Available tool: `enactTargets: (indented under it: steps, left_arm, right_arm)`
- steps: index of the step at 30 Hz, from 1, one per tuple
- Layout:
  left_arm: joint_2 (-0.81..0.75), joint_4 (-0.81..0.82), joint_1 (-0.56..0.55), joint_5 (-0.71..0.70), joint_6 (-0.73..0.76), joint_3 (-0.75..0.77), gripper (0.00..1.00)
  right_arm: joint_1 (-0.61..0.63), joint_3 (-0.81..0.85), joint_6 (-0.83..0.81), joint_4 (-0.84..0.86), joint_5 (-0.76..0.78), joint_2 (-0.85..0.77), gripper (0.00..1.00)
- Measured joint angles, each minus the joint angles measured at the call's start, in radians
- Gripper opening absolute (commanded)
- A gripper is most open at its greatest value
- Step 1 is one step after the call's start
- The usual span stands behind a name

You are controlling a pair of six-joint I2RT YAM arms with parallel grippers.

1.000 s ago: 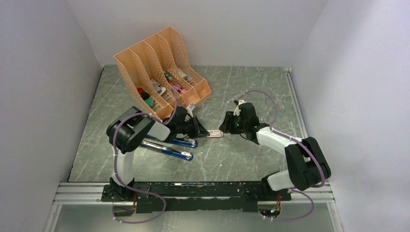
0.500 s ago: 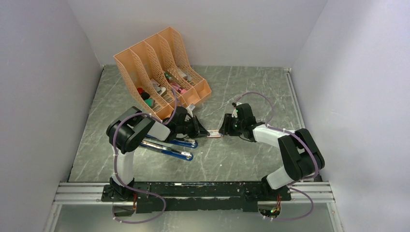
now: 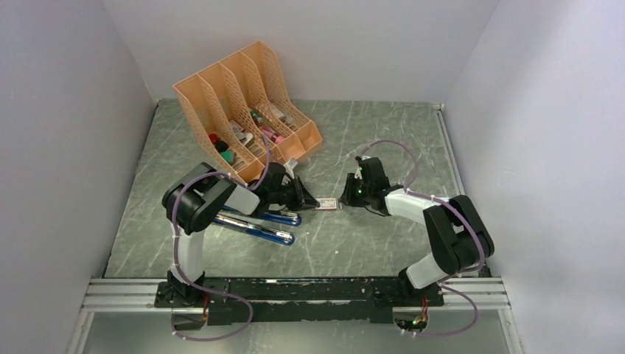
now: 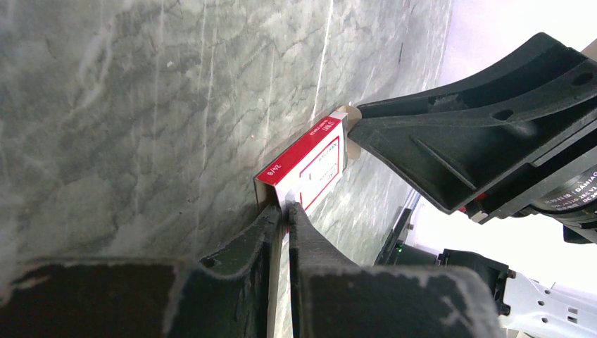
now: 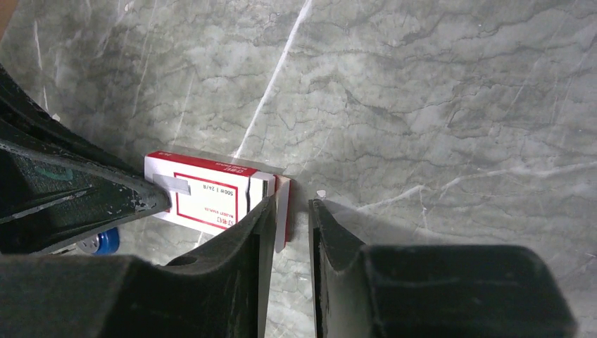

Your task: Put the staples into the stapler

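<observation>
Stapler half hidden beneath left arm; box flap in left claw.

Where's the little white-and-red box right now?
Top view, mid-table: the box lies on the marble table, the left gripper pinching one end and the right gripper's fingers straddling the flap at the other.

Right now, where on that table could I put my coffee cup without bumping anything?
Back right is widest: bare table between the orange rack and the right wall. Another open stretch lies in front, between the blue stapler, the right arm and the front rail. The middle is crowded: left pincer and right pincer meet at the small box.
</observation>
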Motion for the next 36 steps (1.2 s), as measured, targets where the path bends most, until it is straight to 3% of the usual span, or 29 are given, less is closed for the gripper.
enactTargets:
  steps: [19,36]
  left_arm:
    - [0.000,-0.001,0.000,0.000,0.000,0.001,0.12]
    - [0.000,-0.003,0.002,0.000,0.000,0.002,0.12]
  right_arm:
    - [0.000,0.000,-0.004,-0.009,-0.030,0.002,0.00]
    - [0.001,0.015,-0.005,-0.058,0.032,0.001,0.00]
